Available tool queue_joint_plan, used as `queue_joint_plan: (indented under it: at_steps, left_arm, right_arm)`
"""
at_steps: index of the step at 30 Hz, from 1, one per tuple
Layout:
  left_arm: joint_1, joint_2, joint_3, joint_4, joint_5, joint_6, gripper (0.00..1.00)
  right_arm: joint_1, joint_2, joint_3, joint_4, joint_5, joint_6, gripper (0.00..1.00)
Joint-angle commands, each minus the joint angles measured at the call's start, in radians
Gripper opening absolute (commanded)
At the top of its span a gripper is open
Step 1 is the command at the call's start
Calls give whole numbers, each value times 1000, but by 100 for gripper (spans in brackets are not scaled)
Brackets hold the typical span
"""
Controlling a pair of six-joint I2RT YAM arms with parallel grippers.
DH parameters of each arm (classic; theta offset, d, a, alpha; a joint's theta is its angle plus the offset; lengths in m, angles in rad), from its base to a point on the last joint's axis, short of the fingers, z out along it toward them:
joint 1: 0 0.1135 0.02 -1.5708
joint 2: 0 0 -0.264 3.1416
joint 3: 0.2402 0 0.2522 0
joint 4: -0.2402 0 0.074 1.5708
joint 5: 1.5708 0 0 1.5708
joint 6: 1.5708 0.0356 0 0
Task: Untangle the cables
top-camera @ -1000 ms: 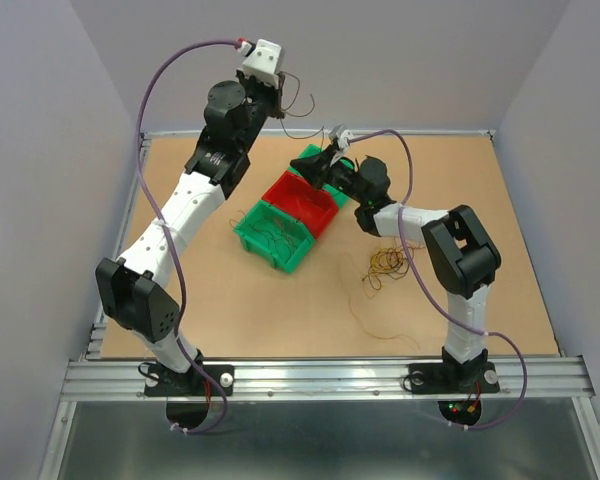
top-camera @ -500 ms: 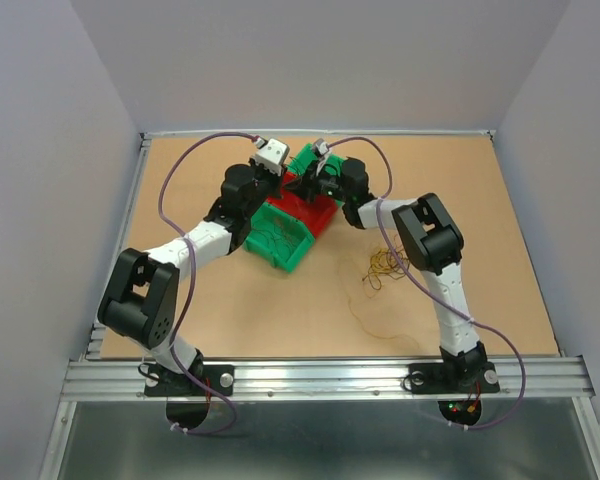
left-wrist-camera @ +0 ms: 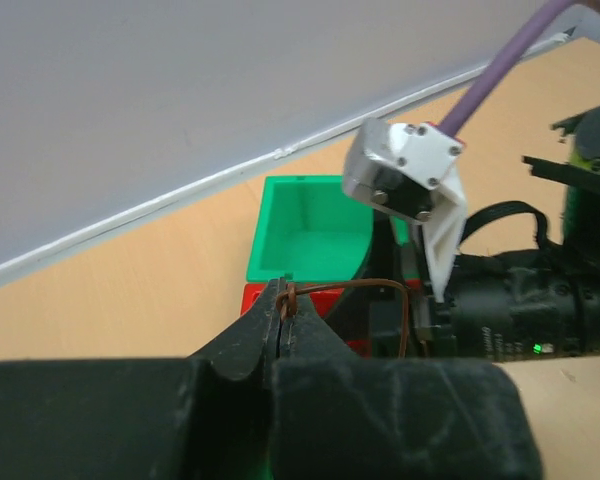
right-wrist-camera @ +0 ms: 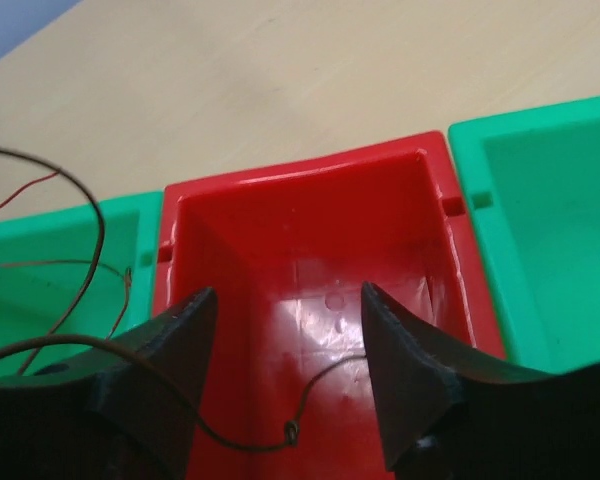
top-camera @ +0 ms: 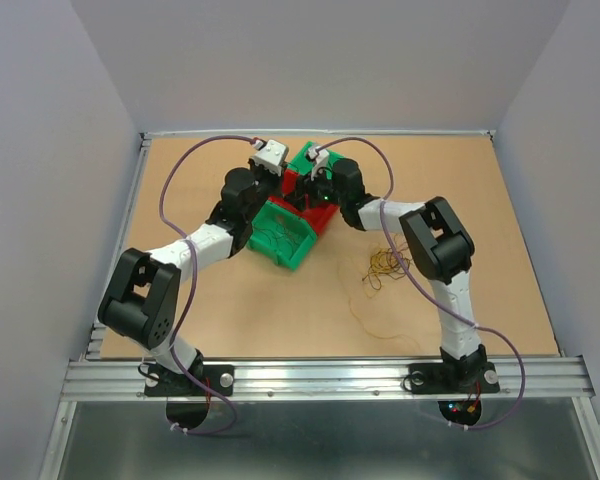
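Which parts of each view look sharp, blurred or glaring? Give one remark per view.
Top external view: even light, soft shadows, loose cables barely resolved. Left wrist view: the left gripper is a dark, soft-focus mass shut on a brown wire. Right wrist view: the red bin shows floor glare; open right gripper blurred.

From above, my two wrists meet over the red bin (top-camera: 323,222) and cover most of it; neither claw's tips can be made out there. The loose cables (top-camera: 385,264) toward the right edge of the table (top-camera: 230,300) are too fine to count. In its own camera my left gripper (left-wrist-camera: 283,308) blocks nearly all of the red bin, and I lose the far end of the brown wire (left-wrist-camera: 352,286) nipped in it against my dark right wrist. My right gripper (right-wrist-camera: 286,300) is cut off by the bottom edge, and the left-hand green bin (right-wrist-camera: 60,260) and right-hand green bin (right-wrist-camera: 560,220) run off the sides.
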Motion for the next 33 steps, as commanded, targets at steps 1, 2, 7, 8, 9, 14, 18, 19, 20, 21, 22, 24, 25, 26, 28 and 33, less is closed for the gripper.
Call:
queue_joint_plan:
  at_steps: [1, 2, 7, 8, 9, 14, 18, 19, 20, 21, 22, 24, 25, 26, 28, 33]
  left_arm:
    - [-4, -6, 37, 53, -86, 9, 0]
    - [-4, -3, 39, 53, -112, 8, 0]
    - [-4, 0, 42, 52, -230, -14, 0]
    - [-4, -1, 40, 51, -244, -18, 0]
    - [-4, -1, 39, 53, -251, -20, 0]
    - [-6, 14, 43, 58, -243, -26, 0]
    - [-4, 17, 46, 61, -229, -23, 0]
    - [-4, 16, 47, 61, -214, -23, 0]
    - [-6, 16, 47, 61, -208, -26, 0]
    - [-7, 16, 51, 61, -202, -33, 0]
    - [-6, 19, 65, 56, -183, -47, 0]
    - [-9, 40, 92, 39, -166, -66, 0]
    - [-9, 51, 124, 21, -110, -70, 0]
    - [-10, 60, 140, 15, -85, -70, 0]
    - [-12, 95, 174, -13, -13, -87, 0]
    - [-13, 183, 276, -97, 30, -138, 0]
  right_arm:
    - [7, -111, -100, 58, 35, -14, 68]
    - [6, -123, -110, 61, 39, -14, 70]
    - [7, -198, -156, 47, 27, -15, 76]
    - [7, -220, -151, -14, 27, -33, 77]
    - [6, -228, -144, -54, 30, -46, 79]
    - [4, -286, -137, -204, 108, -78, 81]
    - [-8, -333, -185, -172, 106, -66, 78]
    - [-11, -341, -194, -152, 99, -61, 78]
    - [-14, -352, -214, -143, 93, -60, 78]
    - [-19, -366, -223, -134, 86, -55, 78]
    - [-22, -373, -231, -122, 78, -52, 78]
    - [-34, -395, -246, -117, 90, -38, 80]
    - [-42, -402, -251, -118, 130, 1, 81]
    - [-54, -413, -257, -115, 147, 28, 81]
    - [-109, -441, -307, -85, 141, 92, 82]
    - [-233, -567, -467, 92, 110, 249, 82]
